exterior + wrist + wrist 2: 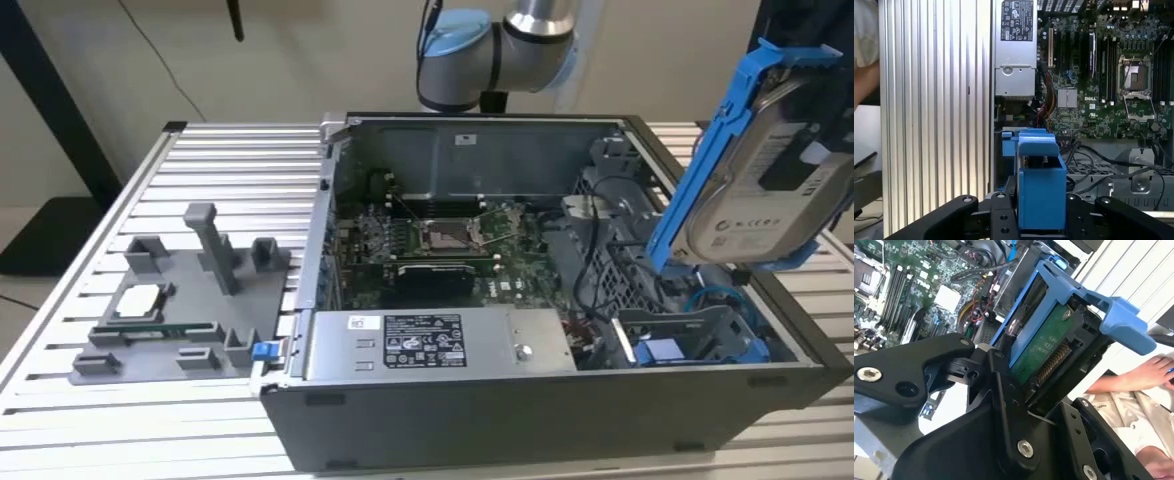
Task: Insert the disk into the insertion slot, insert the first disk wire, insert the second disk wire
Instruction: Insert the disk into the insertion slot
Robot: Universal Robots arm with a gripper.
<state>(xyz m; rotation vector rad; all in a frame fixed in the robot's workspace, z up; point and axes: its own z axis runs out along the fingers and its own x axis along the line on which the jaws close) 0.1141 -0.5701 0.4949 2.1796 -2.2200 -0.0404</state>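
- In the exterior view, the disk (767,185), clipped in its blue carrier, is hanging tilted in the air over the open computer case (534,420) at the exterior view's right. It is sitting well above the insertion slot (687,340), which is lying open near the case's front corner, while the arm (494,45) is reaching in from the view's right edge
- In the second wrist view, the tool (1029,392) is pinching the disk across its sides, green circuit face showing. The motherboard (904,285) is lying beyond it and a person's hand (1149,375) is resting off to one side
- In the first wrist view, the tool (1040,220) is clamping the carrier end-on over the case interior, with the power-supply box (1015,50) beyond
- The first step, seating the disk, looks to be in hand and not yet done. As a judgement, it is calling for the carrier to be levelled and squared with the slot's blue fittings before it goes down
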